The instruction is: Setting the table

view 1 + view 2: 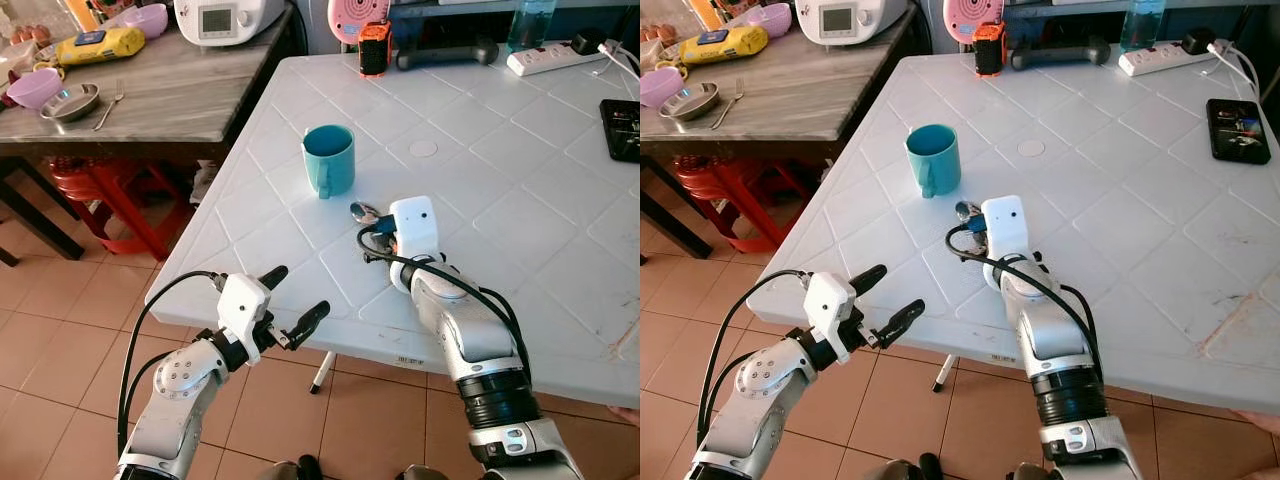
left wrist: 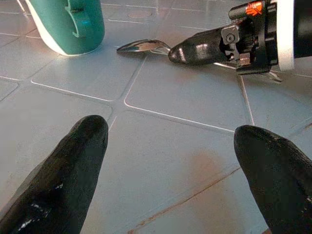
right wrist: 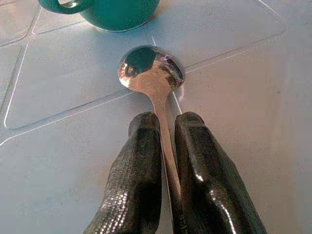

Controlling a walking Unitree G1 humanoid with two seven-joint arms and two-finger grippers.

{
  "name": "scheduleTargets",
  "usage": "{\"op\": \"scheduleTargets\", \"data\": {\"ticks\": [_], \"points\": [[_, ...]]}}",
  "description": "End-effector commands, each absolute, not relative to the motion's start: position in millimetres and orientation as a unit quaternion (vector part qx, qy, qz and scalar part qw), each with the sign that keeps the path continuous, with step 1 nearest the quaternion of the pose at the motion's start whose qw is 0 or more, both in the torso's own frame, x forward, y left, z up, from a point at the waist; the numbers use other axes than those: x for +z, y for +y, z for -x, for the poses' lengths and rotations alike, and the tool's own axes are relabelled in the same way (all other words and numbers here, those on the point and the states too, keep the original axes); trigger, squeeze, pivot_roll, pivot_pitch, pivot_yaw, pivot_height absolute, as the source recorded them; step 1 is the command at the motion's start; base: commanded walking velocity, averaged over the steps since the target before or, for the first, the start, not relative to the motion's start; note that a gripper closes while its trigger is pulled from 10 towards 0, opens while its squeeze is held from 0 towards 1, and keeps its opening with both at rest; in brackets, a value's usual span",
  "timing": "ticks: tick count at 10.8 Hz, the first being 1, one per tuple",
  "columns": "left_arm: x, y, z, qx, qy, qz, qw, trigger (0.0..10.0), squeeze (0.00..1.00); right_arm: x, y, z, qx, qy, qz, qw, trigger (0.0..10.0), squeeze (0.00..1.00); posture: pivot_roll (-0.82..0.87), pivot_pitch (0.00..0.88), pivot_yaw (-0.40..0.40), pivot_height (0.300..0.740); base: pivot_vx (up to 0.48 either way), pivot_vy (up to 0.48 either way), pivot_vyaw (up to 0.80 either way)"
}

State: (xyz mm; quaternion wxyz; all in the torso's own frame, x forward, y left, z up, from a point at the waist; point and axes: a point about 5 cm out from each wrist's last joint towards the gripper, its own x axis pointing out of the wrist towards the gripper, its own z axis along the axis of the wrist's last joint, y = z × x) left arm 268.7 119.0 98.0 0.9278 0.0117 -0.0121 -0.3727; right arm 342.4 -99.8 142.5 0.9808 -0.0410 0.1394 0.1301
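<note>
Right gripper point(image 3: 165, 131) pinches a spoon point(image 3: 151, 73) just beside the teal mug point(image 1: 328, 158), apparently touching down; left gripper point(image 1: 292, 305) spread at the white table's point(image 1: 520, 200) near edge.

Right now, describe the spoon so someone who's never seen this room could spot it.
On the white table, find the teal mug. Just toward the robot lies a shiny metal spoon, its handle pinched by the right pincer. It is the only cutlery on that table.
</note>
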Motion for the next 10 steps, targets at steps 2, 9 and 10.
{"op": "scheduleTargets", "data": {"ticks": [2,9,10], "points": [[97,125,-271,-0.364,-0.005,-0.023,0.931,10.0,0.0,106,-102,-330,0.127,0.22,0.018,0.967,0.0,0.0,-0.13,0.158,0.179,0.74,0.0,0.0,0.0],[113,124,-286,-0.304,-0.052,-0.004,0.951,10.0,0.0,178,-106,-312,0.127,-0.025,-0.086,0.988,10.0,0.0,-0.13,0.114,0.14,0.74,0.0,0.0,0.0],[114,124,-287,-0.297,-0.055,-0.005,0.953,10.0,0.0,179,-107,-310,0.126,-0.029,-0.095,0.987,10.0,0.0,-0.13,0.113,0.138,0.74,0.0,0.0,0.0]]}}
